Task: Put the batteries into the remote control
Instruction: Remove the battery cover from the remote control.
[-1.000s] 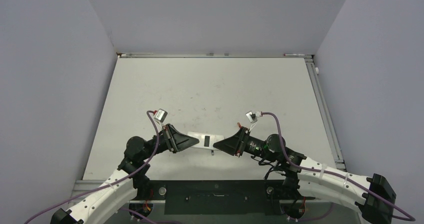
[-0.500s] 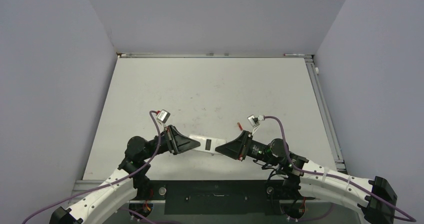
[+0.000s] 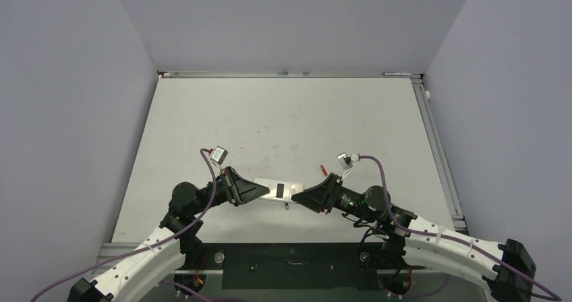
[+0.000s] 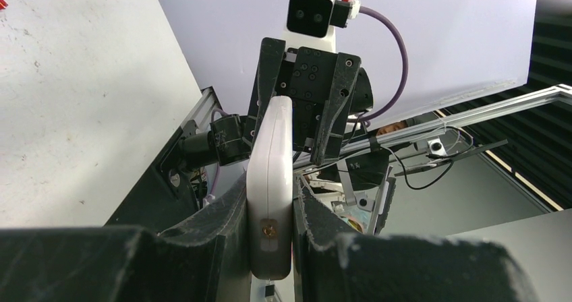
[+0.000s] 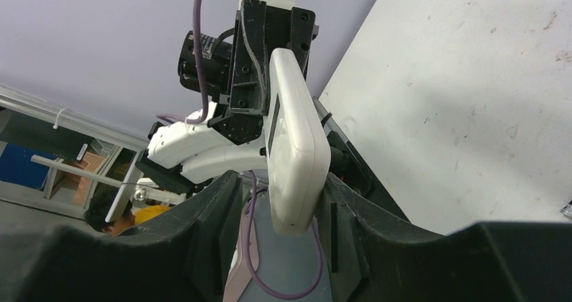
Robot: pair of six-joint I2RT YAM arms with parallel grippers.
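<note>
The remote control (image 4: pixel 270 180) is smooth, satin white plastic, the fingers (image 5: pixel 195 248) of my right pincer (image 5: pixel 276 189) are matt black plastic with a coarse, grainy surface, and my bench (image 5: pixel 472 79) is matt off-white, scuffed and speckled with marks.

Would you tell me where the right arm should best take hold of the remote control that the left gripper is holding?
The free end, coming straight in from the right, opposite the left gripper. The remote control is a slim bar pointing at the right gripper, whose fingers fit either side.
</note>
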